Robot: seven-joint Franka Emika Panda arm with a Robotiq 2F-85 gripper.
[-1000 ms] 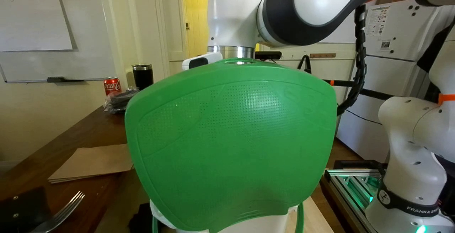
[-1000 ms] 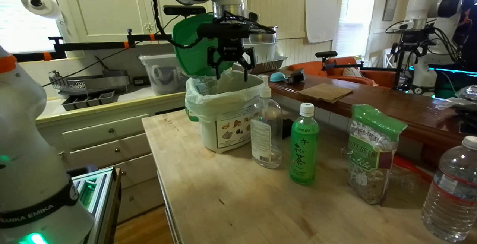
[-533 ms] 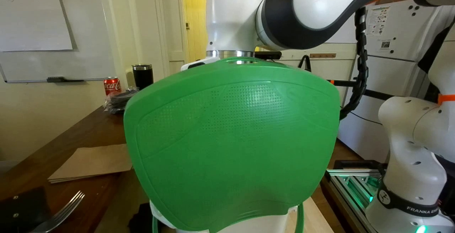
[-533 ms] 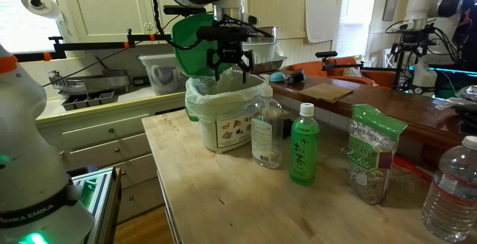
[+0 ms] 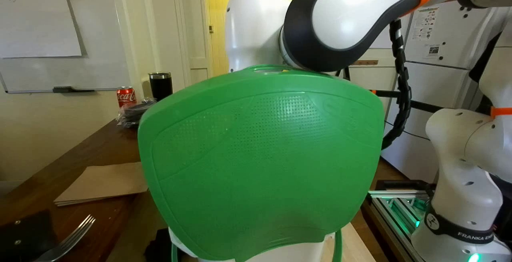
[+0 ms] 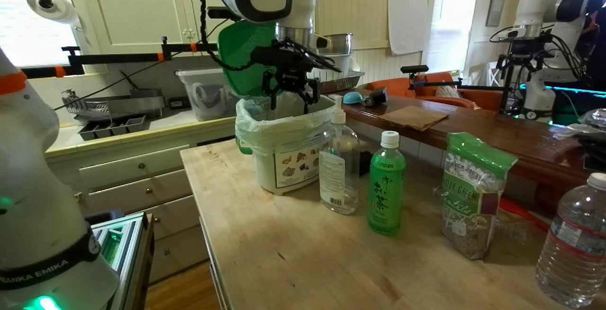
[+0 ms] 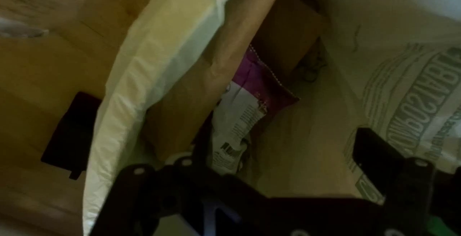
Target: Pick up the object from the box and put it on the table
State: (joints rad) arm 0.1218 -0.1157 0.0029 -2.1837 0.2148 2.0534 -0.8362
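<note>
Wrist view: purple-and-white packet [image 7: 239,110] lies down inside the lined bin [image 6: 266,170], next to a brown sheet [image 7: 187,110] by the bin wall (paper or card, can't tell). Pincer [image 6: 289,108] released: fingers [image 7: 378,160] spread apart, tips down over the bin's mouth. Can't tell if tips are below the bin's rim.

Arm [image 6: 300,2] pose: forearm reaches across above the bin, wrist bent, last link dropping near vertical; pincer leans slightly. Green lid [image 5: 260,154] stands raised at the bin's edge in both exterior views, and in an exterior view it hides the pincer.

Bin stands on the wooden surface [image 6: 265,253]. Pump bottle [image 6: 338,172] upright just beside the bin, green tea bottle [image 6: 386,191] upright a bit farther out, lentil bag [image 6: 468,196] farther again, water bottle [image 6: 573,248] well apart from the bin. Dark flat thing [image 7: 74,135] near the bin, can't tell what.
</note>
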